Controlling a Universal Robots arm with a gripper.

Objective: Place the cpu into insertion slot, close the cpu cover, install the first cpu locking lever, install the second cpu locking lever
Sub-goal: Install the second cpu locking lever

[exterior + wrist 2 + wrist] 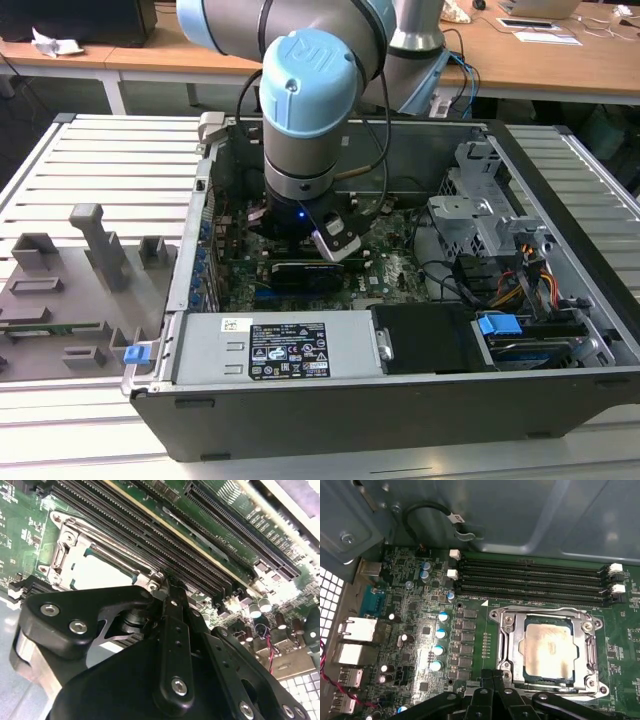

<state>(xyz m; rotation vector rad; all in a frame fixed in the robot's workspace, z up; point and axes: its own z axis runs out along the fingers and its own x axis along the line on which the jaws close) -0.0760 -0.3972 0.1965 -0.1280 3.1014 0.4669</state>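
The cpu (546,651) lies seated in its socket with the cpu cover (587,650) apparently folded down around it, framing the chip. The pincer (492,682) hangs just beside the socket's edge, fingers drawn together, holding nothing.

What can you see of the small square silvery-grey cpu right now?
The small flat square cpu with a dull silvery-grey metal top lies level in its socket on the green motherboard, framed by the thin metal cpu cover closed around its edges. The black gripper linkage sits just beside the socket, not touching the chip.
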